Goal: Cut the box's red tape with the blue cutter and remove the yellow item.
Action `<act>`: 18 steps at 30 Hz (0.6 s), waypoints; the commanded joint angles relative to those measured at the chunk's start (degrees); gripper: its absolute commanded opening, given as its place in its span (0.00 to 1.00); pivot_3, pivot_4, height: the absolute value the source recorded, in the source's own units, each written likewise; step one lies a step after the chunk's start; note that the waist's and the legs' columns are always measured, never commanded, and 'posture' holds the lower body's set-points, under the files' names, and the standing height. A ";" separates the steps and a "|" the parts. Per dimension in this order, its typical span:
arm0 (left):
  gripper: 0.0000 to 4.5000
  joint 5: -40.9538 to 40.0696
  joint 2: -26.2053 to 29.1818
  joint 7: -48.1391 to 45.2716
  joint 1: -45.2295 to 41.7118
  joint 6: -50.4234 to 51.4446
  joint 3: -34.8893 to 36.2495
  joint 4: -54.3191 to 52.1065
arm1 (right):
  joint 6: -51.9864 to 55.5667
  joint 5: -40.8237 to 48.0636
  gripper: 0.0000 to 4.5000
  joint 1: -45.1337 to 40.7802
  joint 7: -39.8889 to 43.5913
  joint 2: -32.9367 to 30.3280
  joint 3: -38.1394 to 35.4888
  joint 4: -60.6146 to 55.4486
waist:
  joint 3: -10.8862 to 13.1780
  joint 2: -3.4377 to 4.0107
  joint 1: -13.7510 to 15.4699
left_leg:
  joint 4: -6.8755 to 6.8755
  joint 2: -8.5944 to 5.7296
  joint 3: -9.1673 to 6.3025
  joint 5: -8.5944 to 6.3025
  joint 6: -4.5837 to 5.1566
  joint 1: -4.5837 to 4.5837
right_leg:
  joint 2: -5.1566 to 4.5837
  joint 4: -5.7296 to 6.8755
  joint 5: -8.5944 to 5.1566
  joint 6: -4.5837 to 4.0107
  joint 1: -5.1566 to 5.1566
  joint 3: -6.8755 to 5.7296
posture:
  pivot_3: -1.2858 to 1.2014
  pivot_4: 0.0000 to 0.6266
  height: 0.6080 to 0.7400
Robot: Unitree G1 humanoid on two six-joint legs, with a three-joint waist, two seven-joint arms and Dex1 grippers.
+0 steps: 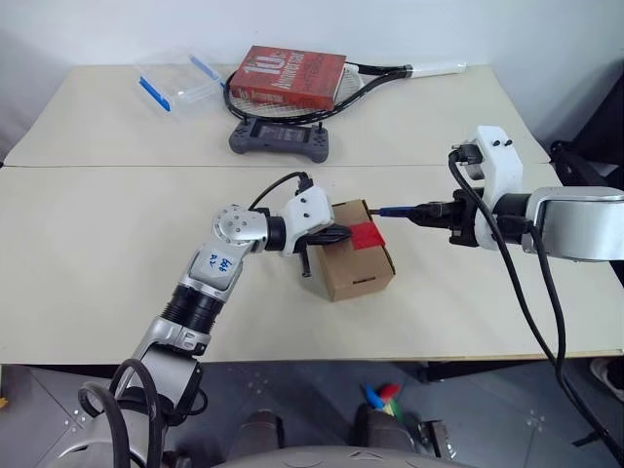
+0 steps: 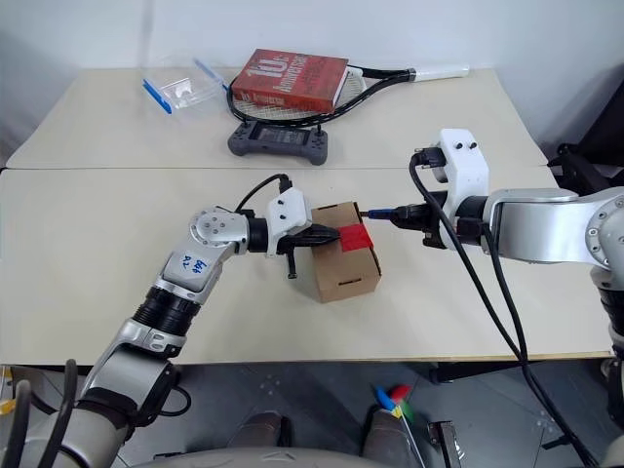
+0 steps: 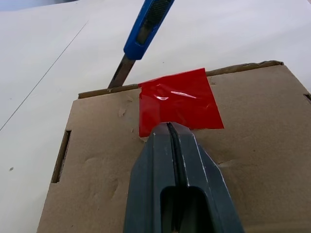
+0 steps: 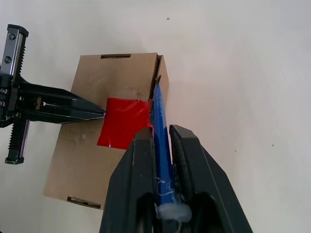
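Note:
The brown cardboard box (image 1: 356, 268) stands closed in the middle of the table, with the red tape (image 1: 368, 235) across its top seam. My left gripper (image 1: 343, 234) is shut, and its tips rest on the box top at the tape's near edge (image 3: 180, 102). My right gripper (image 1: 429, 212) is shut on the blue cutter (image 1: 395, 210). The cutter's dark blade (image 3: 120, 73) meets the box's top edge right beside the tape, seen from above in the right wrist view (image 4: 160, 131). The yellow item is hidden.
At the back of the table lie a red book (image 1: 289, 76) on a racket (image 1: 370, 83), a grey game controller (image 1: 279, 138) and a clear container with blue clips (image 1: 175, 83). The bare table top (image 1: 117, 253) stretches to the left of the box.

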 commanded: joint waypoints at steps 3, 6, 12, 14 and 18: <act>0.00 1.29 0.17 0.01 1.48 0.81 -1.54 -0.14 | 0.04 -1.68 0.04 -2.85 1.16 -1.36 -3.55 1.04 | 0.00 0.00 -0.01 | 0.00 0.00 0.00 0.00 0.00 0.00 | 0.00 0.00 0.00 0.00 0.00 0.00 | 0.52 0.24 1.00; 0.00 1.33 0.25 -0.01 1.37 0.81 -1.52 -0.01 | 0.10 -1.55 0.04 -3.84 0.99 -1.29 -3.64 1.39 | 0.00 0.00 0.00 | 0.01 0.00 0.00 0.00 0.00 0.00 | 0.00 0.00 0.00 0.00 0.00 0.00 | 0.52 0.24 1.00; 0.00 1.35 0.17 -0.06 1.16 0.76 -1.58 0.30 | -0.43 0.06 0.04 -3.38 -0.37 -0.08 -3.36 0.26 | 0.00 0.00 -0.01 | 0.01 0.00 0.01 0.00 0.00 0.00 | 0.00 0.00 0.00 0.00 0.00 0.00 | 0.52 0.24 1.00; 0.00 1.34 0.23 -0.15 1.12 0.75 -1.57 0.39 | -0.63 0.49 0.04 -3.03 -0.74 0.24 -3.14 -0.01 | 0.00 0.00 -0.01 | 0.01 0.00 0.01 0.00 0.00 0.00 | 0.00 0.01 0.00 0.00 0.00 0.01 | 0.52 0.24 1.00; 0.00 1.41 0.57 -0.29 1.42 0.89 -1.60 0.09 | -0.50 1.00 0.04 -0.79 -0.26 0.93 -2.97 -1.16 | 0.00 0.00 -0.01 | 0.01 0.00 0.00 0.00 0.00 0.00 | 0.00 0.01 0.00 0.00 0.00 0.00 | 0.52 0.24 1.00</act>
